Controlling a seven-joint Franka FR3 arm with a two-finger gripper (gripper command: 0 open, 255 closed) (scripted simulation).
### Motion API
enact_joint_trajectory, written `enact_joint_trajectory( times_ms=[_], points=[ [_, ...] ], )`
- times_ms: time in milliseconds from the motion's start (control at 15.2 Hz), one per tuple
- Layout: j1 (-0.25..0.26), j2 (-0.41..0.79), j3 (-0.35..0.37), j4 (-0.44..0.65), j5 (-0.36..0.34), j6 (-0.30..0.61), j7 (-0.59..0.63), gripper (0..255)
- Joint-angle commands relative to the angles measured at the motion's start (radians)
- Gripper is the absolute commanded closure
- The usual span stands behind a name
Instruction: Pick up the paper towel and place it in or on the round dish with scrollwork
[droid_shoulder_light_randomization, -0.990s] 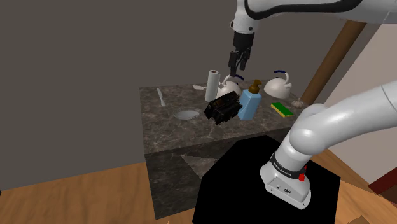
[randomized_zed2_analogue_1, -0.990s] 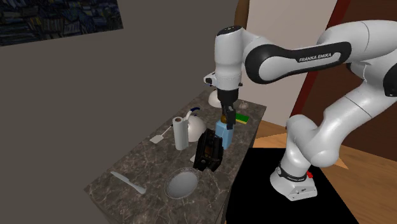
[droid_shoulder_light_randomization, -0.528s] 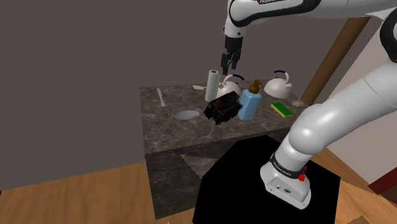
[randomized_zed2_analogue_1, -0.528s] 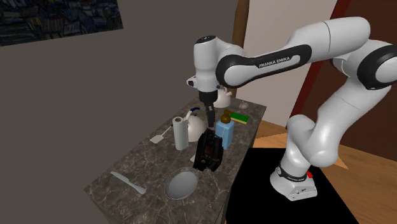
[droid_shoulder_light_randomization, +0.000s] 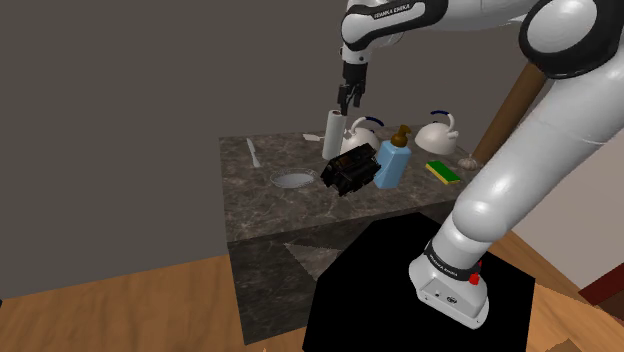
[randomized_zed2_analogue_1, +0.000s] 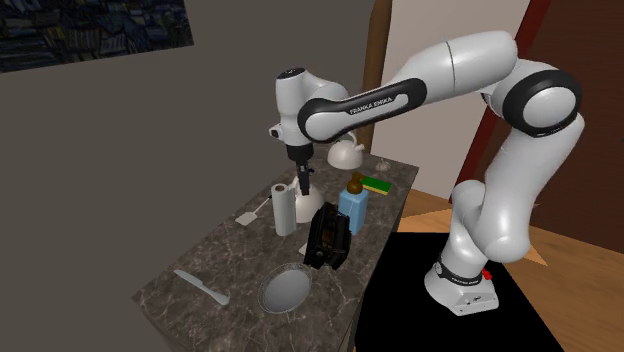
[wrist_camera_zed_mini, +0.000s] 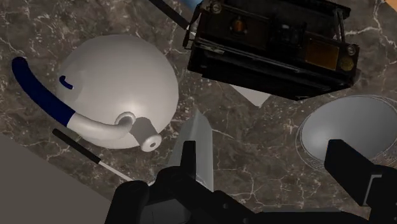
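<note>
The gripper (droid_shoulder_light_randomization: 347, 100) hangs over the back part of the marble counter (droid_shoulder_light_randomization: 260, 205) with its fingers spread wide and nothing held between them. In the wrist view the gripper (wrist_camera_zed_mini: 266, 159) looks straight down: one finger (wrist_camera_zed_mini: 188, 156) sits right beside the paper towel (wrist_camera_zed_mini: 200, 140), seen end-on as a pale grey roll, while the other finger (wrist_camera_zed_mini: 347, 167) stands well apart from it, over the rim of the round dish (wrist_camera_zed_mini: 347, 127). Whether the near finger touches the roll cannot be told.

From the shoulder view the paper towel (droid_shoulder_light_randomization: 333, 133) stands upright near the counter's back edge, and the fingertips are just above its top, a little toward the white kettle (droid_shoulder_light_randomization: 362, 130) with the blue handle. The second exterior view puts the gripper (randomized_zed2_analogue_1: 300, 183) level with the top of the paper towel (randomized_zed2_analogue_1: 285, 210) and just beside it.

The round dish (randomized_zed2_analogue_1: 285, 290) lies flat toward the counter's end away from the kettles, well apart from the roll. Off to the front side of roll and dish a black boxy appliance (randomized_zed2_analogue_1: 328, 237) is tilted on the counter, with a blue soap bottle (randomized_zed2_analogue_1: 351, 207) just beside it
</note>
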Motion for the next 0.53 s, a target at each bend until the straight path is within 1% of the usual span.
enact_joint_trajectory(
  times_ms=[0, 330, 462],
  points=[
    [-0.009, 0.074, -0.014, 0.055, 0.008, 0.024, -0.031, 0],
    [-0.035, 0.248, -0.037, 0.211, 0.037, 0.048, -0.099, 0],
    [-0.037, 0.253, -0.037, 0.190, 0.037, 0.073, -0.100, 0]
  ],
)
